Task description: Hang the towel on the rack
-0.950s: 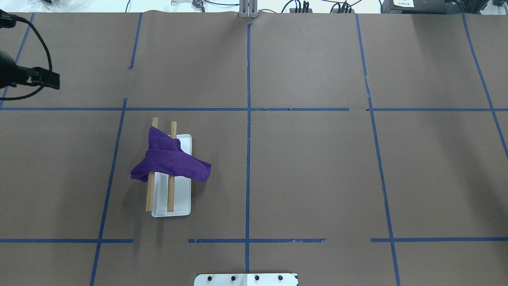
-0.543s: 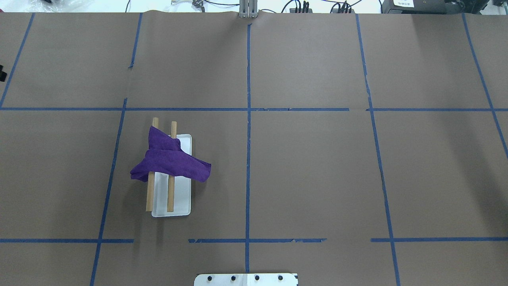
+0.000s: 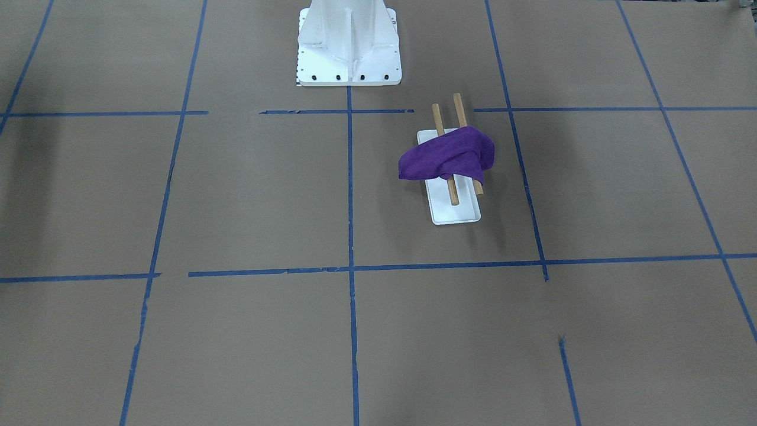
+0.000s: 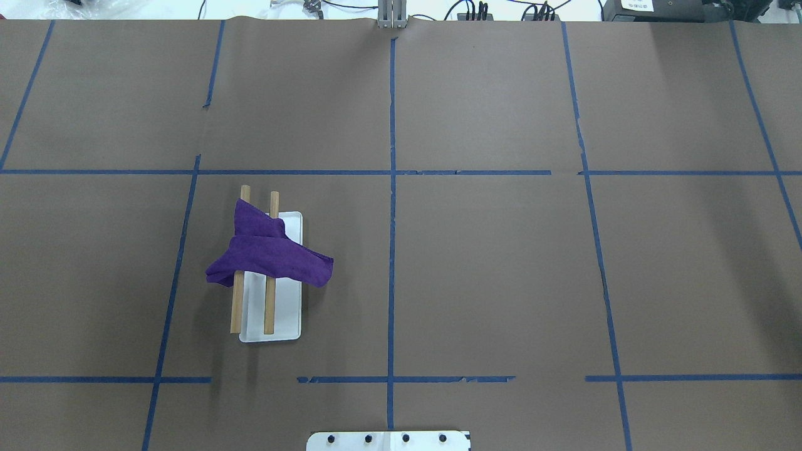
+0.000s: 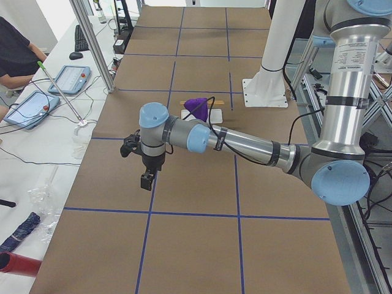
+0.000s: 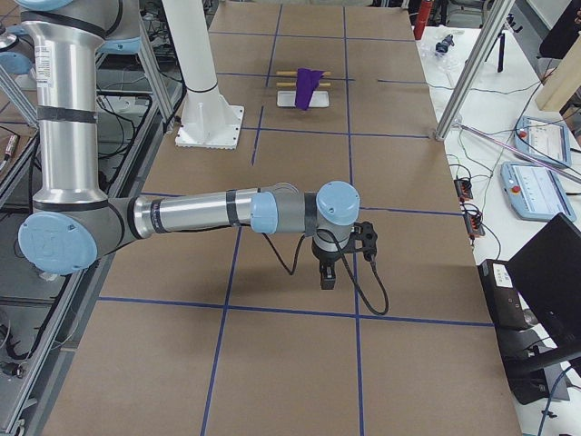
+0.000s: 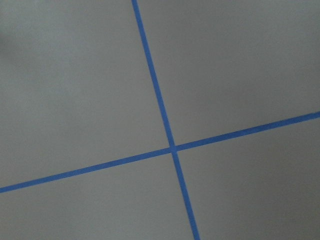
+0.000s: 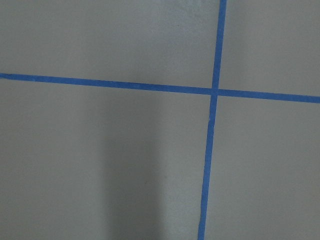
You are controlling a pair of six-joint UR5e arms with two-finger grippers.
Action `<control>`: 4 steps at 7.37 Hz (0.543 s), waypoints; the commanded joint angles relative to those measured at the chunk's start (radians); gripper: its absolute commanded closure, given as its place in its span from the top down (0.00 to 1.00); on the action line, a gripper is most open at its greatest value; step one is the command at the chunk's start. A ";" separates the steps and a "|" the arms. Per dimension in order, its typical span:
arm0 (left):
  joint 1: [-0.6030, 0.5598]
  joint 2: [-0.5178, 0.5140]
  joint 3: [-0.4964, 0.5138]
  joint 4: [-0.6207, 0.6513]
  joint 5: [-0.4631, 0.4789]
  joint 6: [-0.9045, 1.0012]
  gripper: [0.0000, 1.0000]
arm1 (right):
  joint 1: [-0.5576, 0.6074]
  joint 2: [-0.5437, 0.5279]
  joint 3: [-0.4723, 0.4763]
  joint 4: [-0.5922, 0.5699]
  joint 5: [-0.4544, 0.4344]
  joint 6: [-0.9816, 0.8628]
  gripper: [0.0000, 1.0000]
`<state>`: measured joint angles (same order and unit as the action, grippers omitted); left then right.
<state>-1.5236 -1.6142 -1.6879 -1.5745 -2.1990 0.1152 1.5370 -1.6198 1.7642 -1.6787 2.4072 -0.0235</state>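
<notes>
The left claw (image 5: pixel 147 181), at the overhead view's edge 1 s ago, is now hanging outside it. Its opening, like that of the right claw (image 6: pixel 327 277), cannot be told. The towel (image 4: pixel 266 254) is draping over the rack (image 4: pixel 270 307), well apart from both claws, so the hanging is likely done.

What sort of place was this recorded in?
Probably a robotics lab workcell: a paper-covered table marked with a blue tape grid, the left arm and right arm reaching over it, and operator pendants alongside.
</notes>
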 commanded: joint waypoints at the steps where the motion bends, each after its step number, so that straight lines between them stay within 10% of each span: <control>1: -0.012 0.008 0.048 0.004 -0.002 0.032 1.00 | 0.000 -0.009 0.000 0.001 0.003 0.000 1.00; 4: -0.032 0.010 0.132 0.001 -0.089 0.034 1.00 | 0.003 -0.017 -0.002 0.001 0.032 0.002 1.00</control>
<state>-1.5523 -1.6055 -1.5875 -1.5725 -2.2544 0.1473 1.5395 -1.6341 1.7633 -1.6781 2.4246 -0.0217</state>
